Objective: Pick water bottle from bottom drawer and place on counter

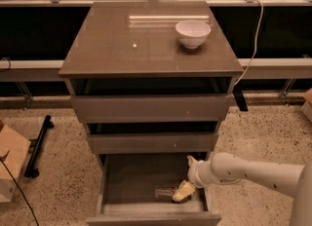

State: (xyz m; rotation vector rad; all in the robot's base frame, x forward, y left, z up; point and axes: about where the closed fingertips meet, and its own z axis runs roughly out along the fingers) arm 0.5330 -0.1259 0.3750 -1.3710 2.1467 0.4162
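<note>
The bottom drawer (pixel 126 176) is pulled open, its grey inside bare but for a bottle. The water bottle (pixel 165 191) lies on its side near the drawer's front right, clear with a dark band. My gripper (pixel 181 192) reaches into the drawer from the right on a white arm, its yellowish fingertips right at the bottle's right end. The counter (pixel 126 45) is the glossy grey-brown top above, with a white bowl (pixel 193 33) at its back right.
The two upper drawers (pixel 151 107) stand slightly open. A cardboard box (pixel 12 161) and a black stand (pixel 39 144) sit on the speckled floor to the left. A white cable (pixel 251 49) hangs at the right of the cabinet.
</note>
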